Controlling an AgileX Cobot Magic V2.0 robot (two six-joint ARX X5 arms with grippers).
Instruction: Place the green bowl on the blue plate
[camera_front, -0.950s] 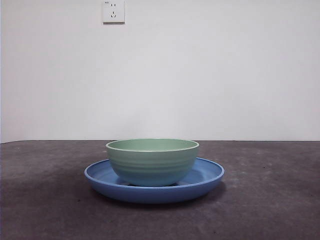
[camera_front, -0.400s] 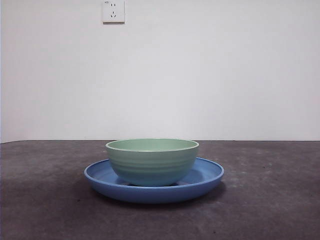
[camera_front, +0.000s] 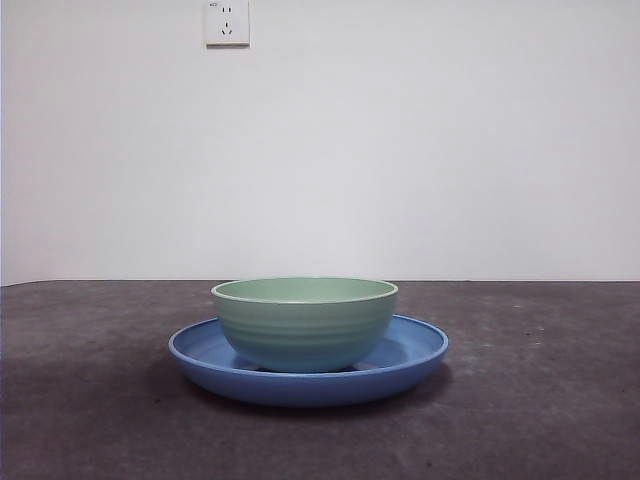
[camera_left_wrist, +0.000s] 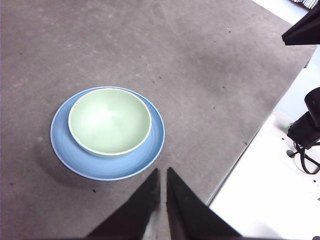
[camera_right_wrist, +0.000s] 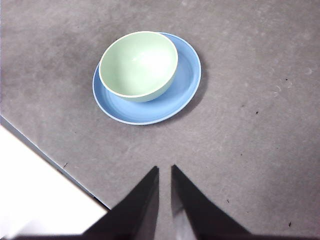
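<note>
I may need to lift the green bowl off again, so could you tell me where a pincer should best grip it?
Grip the green bowl by its thin rim, coming from above, one jaw inside and one outside. It sits upright and empty on the blue plate, whose upturned rim crowds a low sideways approach.

Pale green ridged bowl (camera_front: 304, 324); glossy blue plate (camera_front: 410, 351); dark grey table (camera_front: 540, 400).
</note>
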